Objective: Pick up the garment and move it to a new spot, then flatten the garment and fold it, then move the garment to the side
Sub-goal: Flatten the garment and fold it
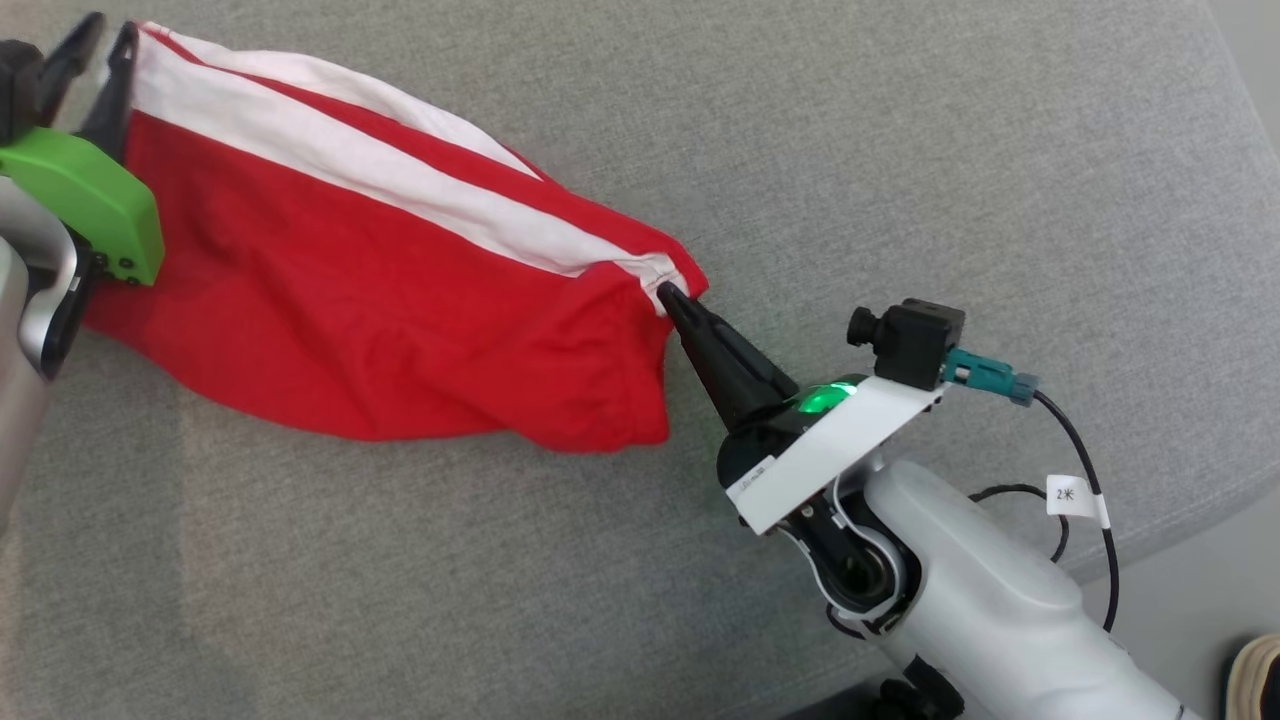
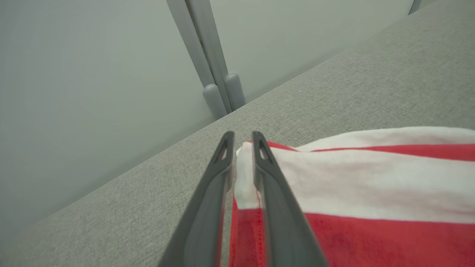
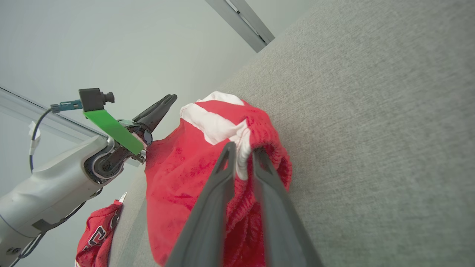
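Observation:
The garment [image 1: 350, 300] lies fairly smooth on the grey cloth-covered table [image 1: 900, 150], red with a wide white sleeve band along its far edge. At the garment's far left corner is my left gripper [image 1: 100, 35], fingers slightly parted and open. In the left wrist view the white corner [image 2: 245, 174] sits loose between the fingers of my left gripper [image 2: 243, 135]. My right gripper [image 1: 668, 292] is shut on the garment's white-edged right corner. The right wrist view shows that hem [image 3: 243, 155] pinched at the tips of my right gripper [image 3: 243, 148], and the left gripper [image 3: 169, 99] beyond the garment [image 3: 178, 178].
The table's edge runs close behind the left gripper, with grey posts [image 2: 219, 92] and a wall past it. Another red cloth with white lettering [image 3: 96, 237] shows beyond the table's edge under the left arm. The table's right corner falls away at the lower right [image 1: 1180, 520].

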`<state>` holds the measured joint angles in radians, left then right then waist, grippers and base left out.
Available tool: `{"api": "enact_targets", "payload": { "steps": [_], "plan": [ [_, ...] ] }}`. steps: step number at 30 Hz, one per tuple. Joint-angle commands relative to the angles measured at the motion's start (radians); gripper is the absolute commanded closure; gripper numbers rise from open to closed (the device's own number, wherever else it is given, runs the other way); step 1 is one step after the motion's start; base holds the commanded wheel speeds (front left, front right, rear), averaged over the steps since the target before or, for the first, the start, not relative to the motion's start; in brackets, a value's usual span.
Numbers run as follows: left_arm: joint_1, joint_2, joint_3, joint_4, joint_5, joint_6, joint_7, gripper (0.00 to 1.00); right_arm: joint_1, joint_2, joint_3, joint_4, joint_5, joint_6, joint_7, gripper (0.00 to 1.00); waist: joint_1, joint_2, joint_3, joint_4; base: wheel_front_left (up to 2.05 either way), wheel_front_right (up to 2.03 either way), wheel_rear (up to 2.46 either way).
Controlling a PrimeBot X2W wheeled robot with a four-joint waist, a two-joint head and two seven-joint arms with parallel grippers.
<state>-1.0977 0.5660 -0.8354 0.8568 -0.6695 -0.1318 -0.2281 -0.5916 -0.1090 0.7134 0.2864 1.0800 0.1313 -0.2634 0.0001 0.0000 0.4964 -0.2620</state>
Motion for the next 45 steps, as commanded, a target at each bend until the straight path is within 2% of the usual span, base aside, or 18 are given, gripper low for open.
{"api": "enact_targets", "payload": {
  "steps": [1,7,8,14,20,25,34,39,40,41,45],
  "plan": [
    [0.004,-0.006,0.005,0.014,-0.007,0.003,-0.013,0.0,0.014,-0.002,-0.013,0.008,-0.015,-0.001,-0.002,0.0,-0.0001,0.0,-0.012,0.007,0.0,0.0,0.0],
    [0.073,-0.03,0.039,0.049,-0.078,0.003,-0.035,0.0,0.068,-0.007,-0.077,0.036,-0.071,-0.001,-0.002,0.0,-0.0001,0.0,-0.058,0.028,0.0,0.0,0.0],
    [0.106,-0.033,0.046,0.044,-0.122,0.003,-0.037,0.0,0.086,-0.013,-0.095,0.043,-0.082,-0.001,-0.002,0.0,-0.0001,0.0,-0.072,0.036,0.0,0.0,0.0],
    [0.187,-0.032,0.068,0.005,-0.226,0.003,-0.038,0.0,0.132,-0.027,-0.191,0.05,-0.147,-0.001,-0.002,0.0,-0.0001,0.0,-0.096,0.063,0.0,0.0,0.0],
    [0.246,-0.051,0.116,-0.014,-0.258,0.003,-0.037,0.0,0.162,-0.021,-0.328,0.059,-0.286,-0.001,-0.002,0.0,-0.0001,0.0,-0.099,0.079,0.0,0.0,0.0],
    [0.275,-0.068,0.127,-0.007,-0.289,0.003,-0.038,0.0,0.183,-0.008,-0.389,0.066,-0.355,-0.001,-0.002,0.0,-0.0001,0.0,-0.098,0.081,0.0,0.0,0.0],
    [0.283,-0.064,0.054,-0.018,-0.362,0.003,-0.026,0.0,0.196,0.002,-0.417,0.078,-0.397,-0.001,-0.002,0.0,-0.0001,0.0,-0.087,0.069,0.0,0.0,0.0],
    [0.257,-0.06,-0.001,0.034,-0.362,0.003,-0.009,0.0,0.195,0.005,-0.433,0.083,-0.429,-0.001,-0.002,0.0,-0.0001,0.0,-0.087,0.063,0.0,0.0,0.0],
    [0.255,-0.063,-0.011,0.049,-0.359,0.003,-0.009,0.19,0.195,0.007,-0.435,0.084,-0.434,-0.001,-0.002,0.0,-0.0001,0.0,-0.088,0.063,0.0,0.0,0.0],
    [0.254,-0.071,-0.021,0.06,-0.363,0.003,-0.008,0.98,0.195,0.009,-0.438,0.085,-0.44,-0.001,-0.002,0.0,-0.0001,0.0,-0.09,0.063,0.0,0.0,0.0],
    [0.25,-0.09,-0.039,0.085,-0.386,0.003,-0.013,1.0,0.199,0.012,-0.45,0.091,-0.461,-0.001,-0.002,0.0,-0.0001,0.0,-0.1,0.07,0.0,0.0,0.0]
  ]
}}
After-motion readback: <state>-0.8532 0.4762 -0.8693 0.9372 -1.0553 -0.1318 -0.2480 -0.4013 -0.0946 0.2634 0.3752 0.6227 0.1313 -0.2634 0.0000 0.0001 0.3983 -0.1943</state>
